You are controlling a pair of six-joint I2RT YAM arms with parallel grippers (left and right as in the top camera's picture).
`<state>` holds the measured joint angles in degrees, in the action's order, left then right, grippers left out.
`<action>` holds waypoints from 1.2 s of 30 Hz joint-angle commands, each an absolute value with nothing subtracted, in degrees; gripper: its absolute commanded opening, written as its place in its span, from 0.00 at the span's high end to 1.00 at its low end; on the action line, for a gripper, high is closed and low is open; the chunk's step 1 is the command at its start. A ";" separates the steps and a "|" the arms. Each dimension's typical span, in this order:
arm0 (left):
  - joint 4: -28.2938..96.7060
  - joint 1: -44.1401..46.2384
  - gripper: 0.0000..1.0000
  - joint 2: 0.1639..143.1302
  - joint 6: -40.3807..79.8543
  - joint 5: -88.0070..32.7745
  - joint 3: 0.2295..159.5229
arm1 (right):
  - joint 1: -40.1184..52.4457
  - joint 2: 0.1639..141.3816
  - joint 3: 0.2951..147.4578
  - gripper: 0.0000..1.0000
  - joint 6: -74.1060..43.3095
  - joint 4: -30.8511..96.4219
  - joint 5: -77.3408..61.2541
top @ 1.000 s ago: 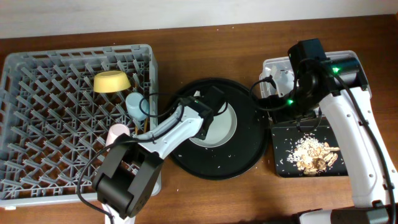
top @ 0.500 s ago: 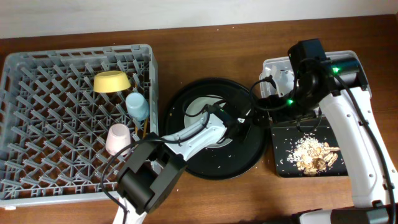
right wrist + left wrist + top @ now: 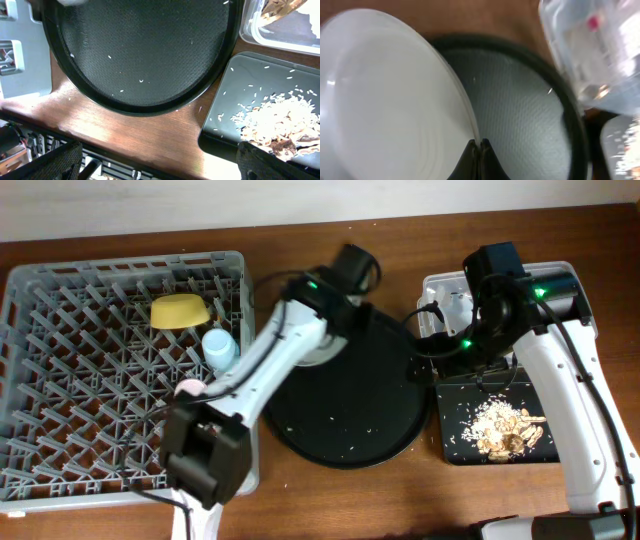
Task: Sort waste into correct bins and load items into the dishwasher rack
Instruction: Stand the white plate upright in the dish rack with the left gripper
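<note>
My left gripper is shut on the rim of the white plate and holds it tilted above the round black tray. In the overhead view the plate shows only as a sliver under my left arm. The yellow bowl, light blue cup and pale pink cup sit in the grey dishwasher rack. The chopsticks are hidden. My right gripper is open and empty above the table, beside the black rectangular tray of food scraps. White paper lies in the clear tub.
The round black tray lies in the middle with a few loose crumbs on it. My left arm reaches over the rack's right edge. My right arm hangs over the clear tub and the black rectangular tray at the right.
My left gripper has lifted the white plate off the round black tray and swung it toward the tray's back left. The tray is now bare. The right arm has not moved.
</note>
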<state>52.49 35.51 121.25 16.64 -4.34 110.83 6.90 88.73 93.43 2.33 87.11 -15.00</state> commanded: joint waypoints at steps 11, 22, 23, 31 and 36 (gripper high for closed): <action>45.69 -7.68 1.00 117.64 22.68 -63.02 120.90 | 6.72 88.49 93.58 0.01 2.28 87.13 -14.72; 47.20 -8.05 1.00 126.54 20.69 -66.24 118.96 | 6.72 88.49 93.58 0.01 2.28 87.13 -14.72; 47.20 -8.08 1.00 127.26 19.66 -65.71 118.91 | 6.72 88.49 93.58 0.01 2.28 87.13 -14.72; 51.46 -9.41 0.19 127.33 16.19 -45.76 119.77 | 6.72 88.49 93.58 0.01 2.28 87.13 -14.72; 56.40 -12.62 0.01 113.65 16.19 -37.10 122.74 | 6.72 88.49 93.58 0.01 2.28 87.13 -14.70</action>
